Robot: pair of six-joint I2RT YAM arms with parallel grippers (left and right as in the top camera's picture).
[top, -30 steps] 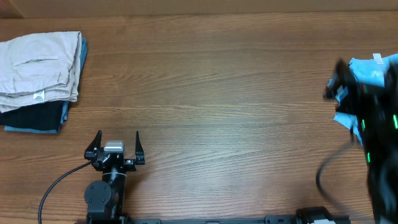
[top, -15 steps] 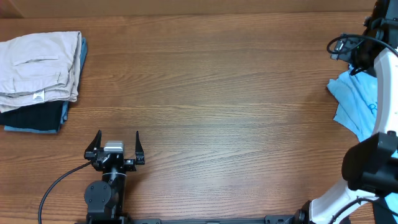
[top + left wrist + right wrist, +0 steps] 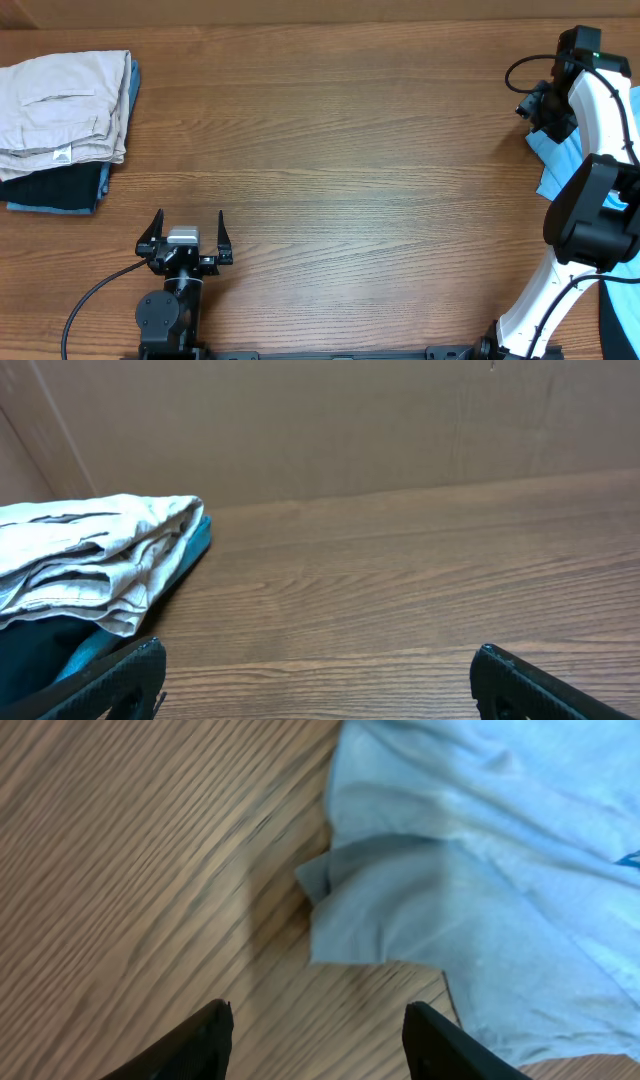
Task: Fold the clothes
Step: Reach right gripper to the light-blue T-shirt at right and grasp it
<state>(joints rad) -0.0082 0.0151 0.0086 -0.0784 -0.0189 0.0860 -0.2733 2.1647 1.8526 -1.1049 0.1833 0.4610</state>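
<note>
The clothes, a light blue T-shirt [image 3: 556,172], lie crumpled at the table's far right edge, largely covered by my right arm in the overhead view. My right gripper [image 3: 533,108] hovers at the shirt's upper left corner. In the right wrist view its jaws [image 3: 318,1012] stand apart over bare wood with nothing between them, and a folded corner of the T-shirt [image 3: 470,880] lies just ahead and to the right. My left gripper [image 3: 190,232] rests wide open near the front left of the table, empty [image 3: 318,656].
A folded beige garment [image 3: 62,105] tops a stack with dark and blue pieces [image 3: 55,190] at the far left; the left wrist view shows it too [image 3: 90,560]. A dark item [image 3: 622,325] shows at the lower right corner.
My right arm has come down over the T-shirt and now covers more of it. Its jaws have narrowed. The left arm has not moved.
</note>
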